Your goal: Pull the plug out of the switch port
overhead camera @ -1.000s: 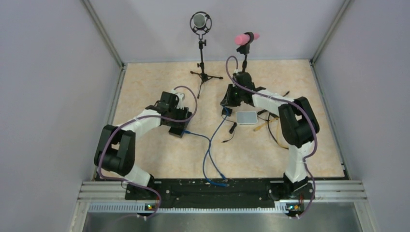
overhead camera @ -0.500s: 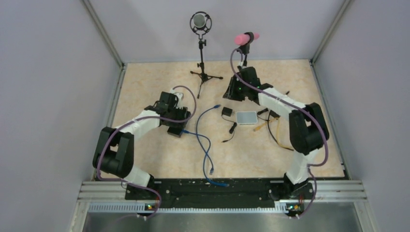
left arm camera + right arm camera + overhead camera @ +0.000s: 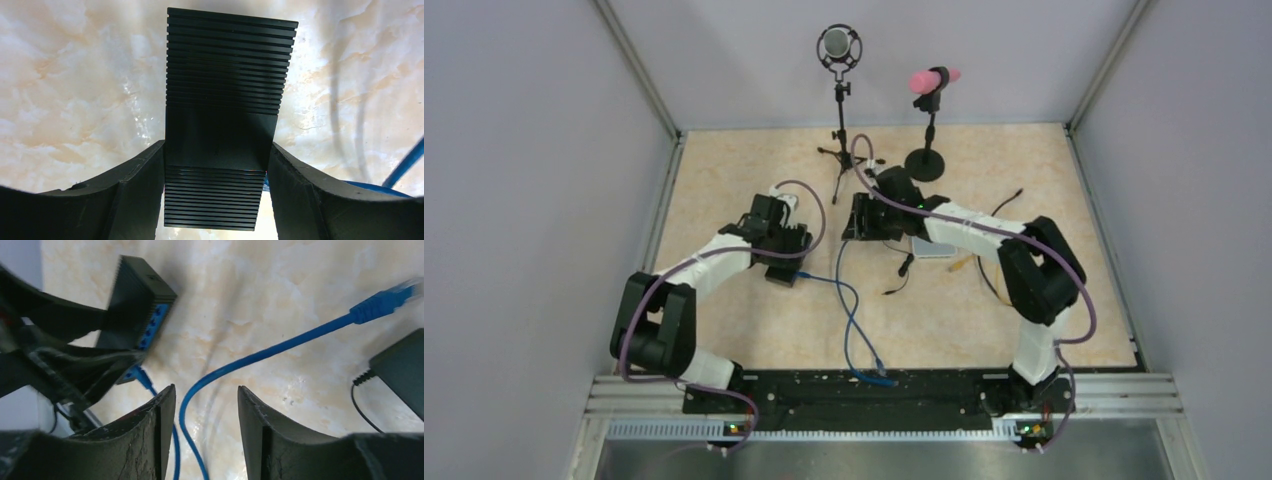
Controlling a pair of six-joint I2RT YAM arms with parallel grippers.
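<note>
Switch [image 3: 230, 75] clamped in left pincer [image 3: 217, 167] | right pincer [image 3: 206, 412] spread, blue cable [image 3: 280, 345] ungripped

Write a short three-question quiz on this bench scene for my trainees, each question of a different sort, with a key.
1. True or false: the left gripper is clamped on the black switch.
2. Which colour is the cable that runs on the table below the right gripper? A red, B blue, C green.
3. Fill in: the right gripper's jaws are ____, with nothing held between them.

Key: 1 true; 2 B; 3 open.
</note>
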